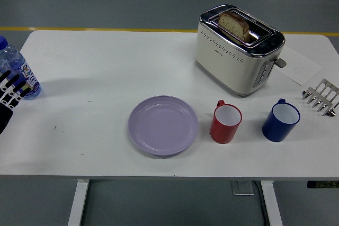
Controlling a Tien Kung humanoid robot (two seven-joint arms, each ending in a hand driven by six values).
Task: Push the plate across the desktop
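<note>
A lilac plate [163, 125] lies flat on the white table [106, 67], a little left of centre near the front edge. My left hand [9, 95] shows only at the far left edge, black with white finger segments, fingers spread and holding nothing, far to the left of the plate. It sits just in front of a water bottle [15, 68]. My right hand is out of view.
A red mug [226, 123] stands right beside the plate, a blue mug [280, 120] further right. A cream toaster [238, 50] with a bread slice stands at the back right. A metal toast rack [321, 97] and a paper sheet [299, 67] are at the right edge.
</note>
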